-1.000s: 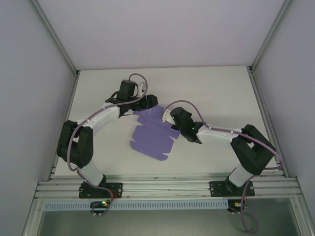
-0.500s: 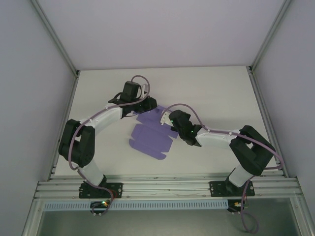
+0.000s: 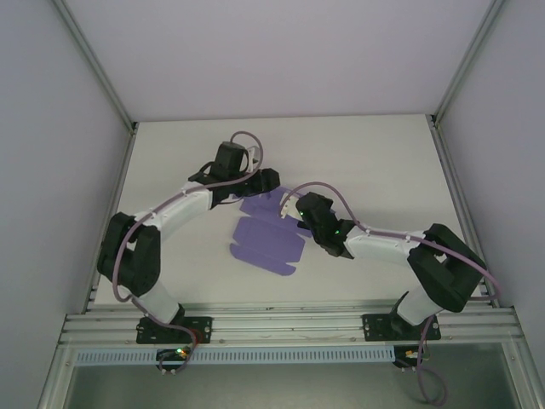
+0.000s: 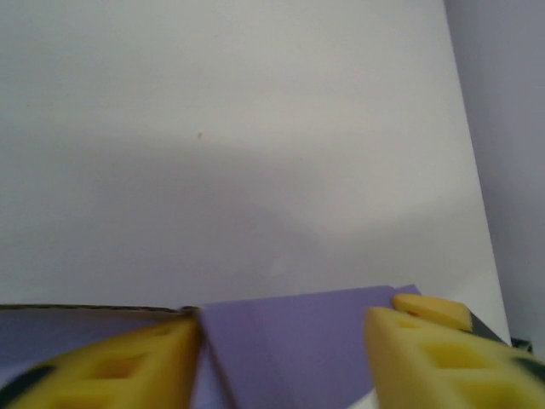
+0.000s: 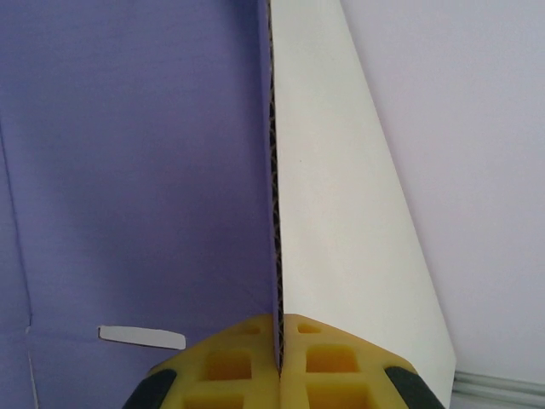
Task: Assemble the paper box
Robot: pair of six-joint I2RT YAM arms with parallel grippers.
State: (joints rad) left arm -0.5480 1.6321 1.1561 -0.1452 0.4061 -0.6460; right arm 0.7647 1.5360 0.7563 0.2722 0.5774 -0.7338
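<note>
Starting at the bottom of the top view: got both arm bases bolted to an aluminium rail (image 3: 289, 324), nothing doing there. Just above, centre frame, got the paper box (image 3: 266, 245) lying mostly flat on the white table (image 3: 375, 153) as a die-cut lilac sheet, with rounded tabs along the lower edge and crease lines across it. Looks like thin corrugated card going by the right wrist view: fluted edge, purple face on the left, plain white tabletop on the right, plus a small slot (image 5: 140, 338) cut through at lower left.

Pretty sure about the step: early folding, raising a first side flap (image 5: 341, 213). Seeing the right gripper (image 5: 278, 345) pinched tight on that flap's edge, yellow foam pads (image 5: 230, 366) squeezed together with the card sandwiched between and stood upright. In the top view, sits at the sheet's upper right corner.

Further up, at the sheet's top edge, got the left gripper (image 4: 281, 358) with its pads spread apart and a purple panel lying between them. Can't tell whether touching the card or hovering.

Next move, guessing: closing the left on its panel and folding it up to meet the raised flap. Stiff-ish card, so probably springs back if released before a tab locks.

Beyond that, just bare matte tabletop and pale enclosure walls (image 3: 298, 51).
</note>
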